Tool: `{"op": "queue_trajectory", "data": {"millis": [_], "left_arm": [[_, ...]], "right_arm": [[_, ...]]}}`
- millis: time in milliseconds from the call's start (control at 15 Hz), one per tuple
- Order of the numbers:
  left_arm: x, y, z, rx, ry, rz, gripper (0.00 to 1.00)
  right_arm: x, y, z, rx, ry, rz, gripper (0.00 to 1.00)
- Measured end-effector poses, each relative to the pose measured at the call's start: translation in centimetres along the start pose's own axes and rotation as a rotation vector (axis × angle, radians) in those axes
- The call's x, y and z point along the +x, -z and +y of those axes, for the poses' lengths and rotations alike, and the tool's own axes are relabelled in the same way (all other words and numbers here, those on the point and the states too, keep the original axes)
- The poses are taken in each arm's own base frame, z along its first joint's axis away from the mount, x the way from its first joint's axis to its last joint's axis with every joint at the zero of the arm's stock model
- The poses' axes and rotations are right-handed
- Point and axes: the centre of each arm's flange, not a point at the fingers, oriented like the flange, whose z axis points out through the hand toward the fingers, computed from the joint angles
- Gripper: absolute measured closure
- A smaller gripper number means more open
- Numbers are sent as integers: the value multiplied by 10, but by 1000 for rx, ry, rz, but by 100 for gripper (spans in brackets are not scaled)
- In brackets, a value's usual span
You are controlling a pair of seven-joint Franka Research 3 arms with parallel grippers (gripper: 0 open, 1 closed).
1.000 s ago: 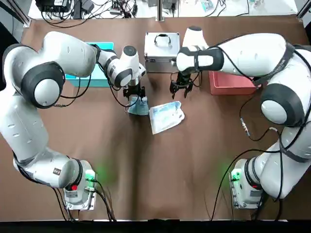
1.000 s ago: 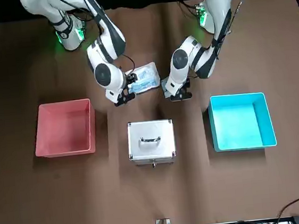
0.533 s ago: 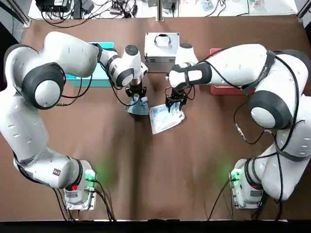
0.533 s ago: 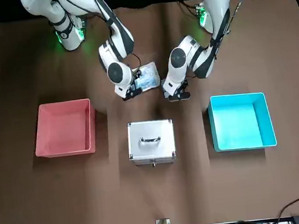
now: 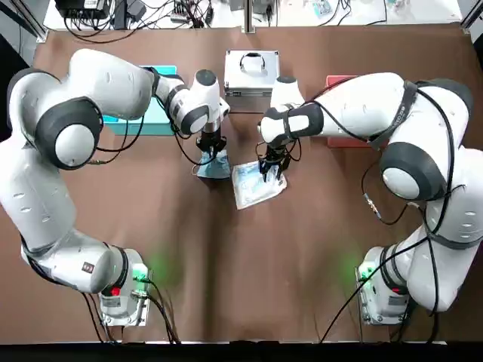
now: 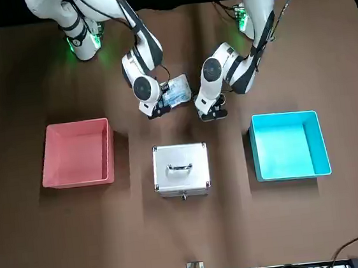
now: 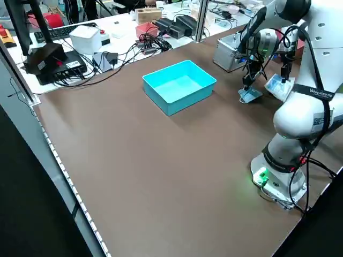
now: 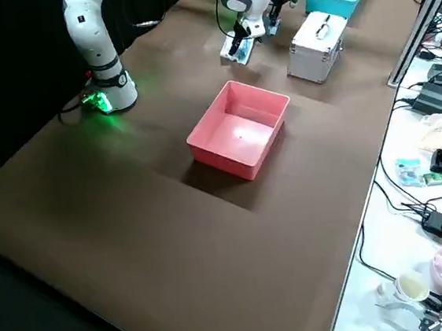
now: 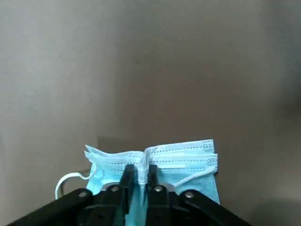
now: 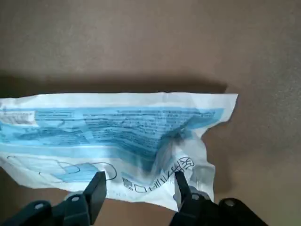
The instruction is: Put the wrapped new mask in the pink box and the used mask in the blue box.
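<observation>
Lowered since the earlier frame, the right claw (image 5: 271,170) now straddles the wrapped new mask (image 5: 257,183), a flat crinkled plastic packet, fingers spread and not yet clenched. Just beside the packet, the left claw (image 5: 212,155) pinches the used mask (image 5: 215,167), pleated blue fabric, on the brown worktop (image 5: 249,264).

Both arms are glossy white with rounded, bulbous link covers and dark grey caps at the joints. Each stands on a pale grey base where a green light glows; the left base also carries a small red spot. Thin black cables loop along the outside of the links and trail from the bases. The left gripper (image 5: 212,151) and the right gripper (image 5: 271,170) are small black two-finger units under white wrist housings.
</observation>
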Motion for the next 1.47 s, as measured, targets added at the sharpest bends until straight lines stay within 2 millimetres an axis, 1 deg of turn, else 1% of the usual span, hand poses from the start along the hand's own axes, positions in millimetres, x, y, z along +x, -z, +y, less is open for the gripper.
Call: {"op": "queue_trajectory", "data": {"millis": [133, 200, 267, 400, 533, 600, 667, 800, 933, 1067, 1133, 1200, 1267, 1467], "left_arm": [[4, 6, 1, 18, 16, -9, 96], [6, 10, 2, 22, 22, -9, 96], [9, 13, 3, 20, 26, -6, 96], [18, 22, 3, 11, 39, 5, 96], [34, 43, 1, 22, 59, 9, 96], [43, 60, 0, 34, 70, 12, 96], [53, 81, -3, 47, 83, 14, 96], [74, 129, -13, 71, 107, 17, 96], [89, 176, -22, 79, 126, 28, 96], [103, 212, -36, 83, 127, 30, 96], [110, 225, -46, 83, 122, 28, 96], [119, 235, -58, 82, 110, 28, 96], [139, 249, -93, 72, 86, 30, 96], [169, 257, -159, 59, 18, 28, 96]], "right_arm": [[2, -2, 2, -2, -13, 1, 41], [2, -2, 2, -1, -16, 1, 41], [3, -2, 2, -1, -17, 2, 45], [3, -1, 2, 0, -25, 3, 65], [3, 1, 0, 2, -41, 4, 83], [4, 1, -1, 4, -46, 5, 91], [4, 2, -1, 5, -49, 7, 98], [4, 3, -1, 6, -53, 8, 99], [6, 6, 0, 7, -58, 13, 99], [9, 13, 5, 7, -68, -4, 99], [11, 24, 9, 7, -77, -33, 99], [12, 41, 15, 11, -86, -72, 99], [13, 93, 29, 31, -103, -149, 99], [14, 180, 58, 71, -125, -200, 99]]}}
